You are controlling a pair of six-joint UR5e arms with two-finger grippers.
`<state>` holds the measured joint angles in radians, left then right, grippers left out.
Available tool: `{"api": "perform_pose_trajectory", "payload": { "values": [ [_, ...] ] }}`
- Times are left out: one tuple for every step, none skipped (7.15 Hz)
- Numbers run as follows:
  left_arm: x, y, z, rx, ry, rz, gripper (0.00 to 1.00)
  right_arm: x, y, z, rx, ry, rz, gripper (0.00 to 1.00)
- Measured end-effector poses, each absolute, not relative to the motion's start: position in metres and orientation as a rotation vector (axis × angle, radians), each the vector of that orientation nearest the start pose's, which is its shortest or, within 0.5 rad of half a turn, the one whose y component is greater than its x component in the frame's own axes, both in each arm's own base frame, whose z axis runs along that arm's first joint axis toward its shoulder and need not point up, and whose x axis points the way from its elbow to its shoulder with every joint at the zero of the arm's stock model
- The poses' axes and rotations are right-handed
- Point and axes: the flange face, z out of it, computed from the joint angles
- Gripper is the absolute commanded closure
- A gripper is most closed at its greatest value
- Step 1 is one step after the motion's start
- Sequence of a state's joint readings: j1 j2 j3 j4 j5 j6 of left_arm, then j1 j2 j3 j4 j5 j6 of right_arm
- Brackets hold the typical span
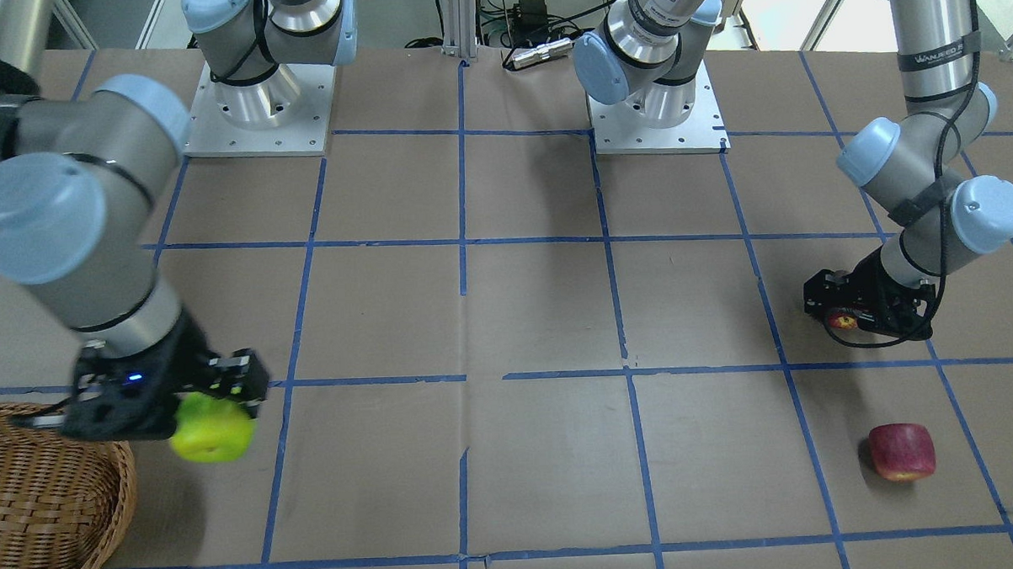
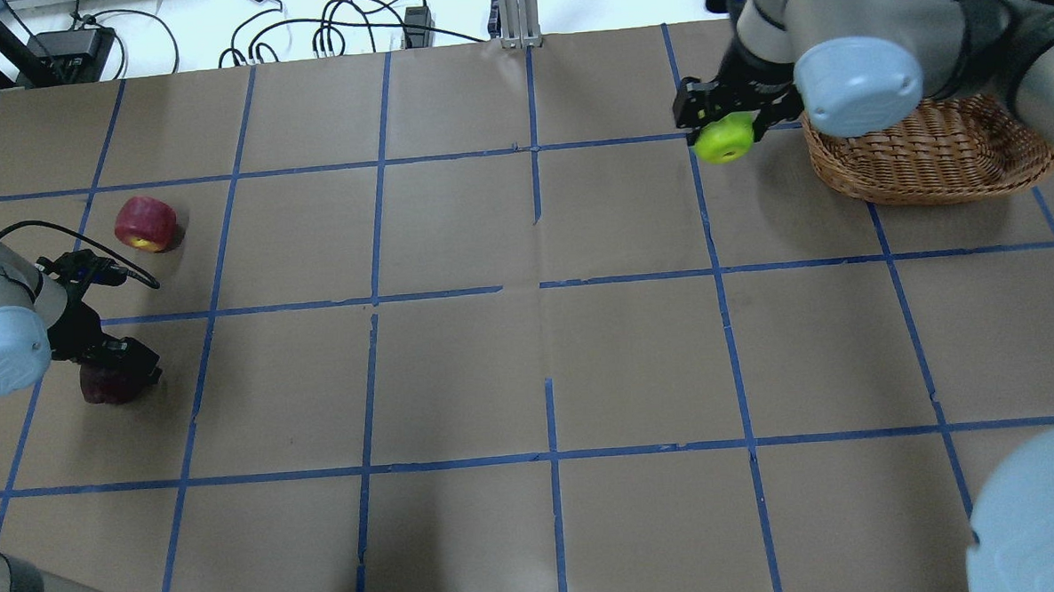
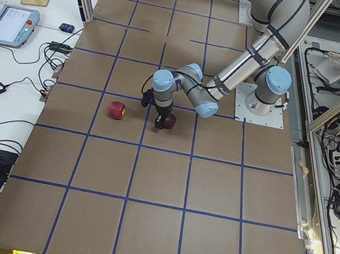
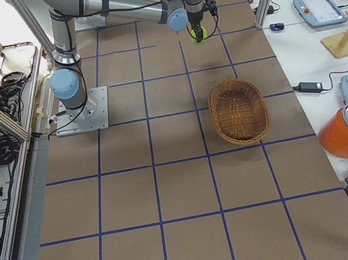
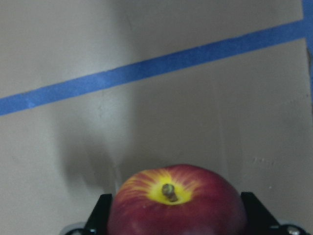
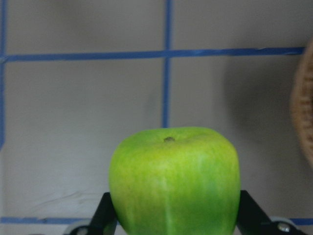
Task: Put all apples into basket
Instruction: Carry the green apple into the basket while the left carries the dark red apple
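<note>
Right gripper point(image 2: 726, 125) clamped the green apple point(image 2: 725, 140), held beside the basket point(image 2: 922, 172), presumably for release; left gripper point(image 2: 112, 372) closing around the maroon apple point(image 2: 102, 389), probably for lifting.

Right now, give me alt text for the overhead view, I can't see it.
The right gripper holds a lime-green apple beside the wicker basket at upper right. At far left, the left gripper closes around a maroon apple, a red apple lying loose nearby.

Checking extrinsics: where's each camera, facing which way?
Front-facing: across table, facing robot; both arms.
Overhead: behind robot, downward; both arms.
Exterior left: left end; left arm near.
Exterior right: right end; right arm near.
Left wrist: over maroon apple, left fingers.
Right wrist: green apple, right fingers, basket edge.
Shared: front, overhead: loose red apple.
</note>
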<state>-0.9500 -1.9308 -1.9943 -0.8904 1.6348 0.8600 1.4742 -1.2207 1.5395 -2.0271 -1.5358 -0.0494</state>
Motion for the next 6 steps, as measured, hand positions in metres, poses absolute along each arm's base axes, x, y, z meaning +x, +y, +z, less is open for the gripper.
{"api": "perform_pose_trajectory", "payload": {
  "values": [
    [0.181, -0.509, 0.191, 0.365, 3.152, 0.237, 0.7, 0.006, -0.655, 0.358, 0.153, 3.174, -0.233, 1.0],
    [0.149, -0.529, 0.214, 0.296, 3.175, 0.281, 0.7, -0.062, -0.662, 0.352, 0.161, 3.246, -0.207, 1.0],
    [0.099, -0.551, 0.238, 0.169, 3.2, 0.304, 0.7, -0.123, -0.667, 0.339, 0.146, 3.304, -0.174, 1.0],
    [0.03, -0.568, 0.258, 0.016, 3.215, 0.302, 0.7, -0.174, -0.675, 0.324, 0.136, 3.347, -0.148, 0.82],
    [-0.048, -0.579, 0.27, -0.116, 3.21, 0.259, 0.68, -0.209, -0.683, 0.306, 0.147, 3.377, -0.116, 0.53],
    [-0.128, -0.582, 0.273, -0.212, 3.197, 0.18, 0.68, -0.229, -0.69, 0.289, 0.162, 3.391, -0.1, 0.15]
  ]
}}
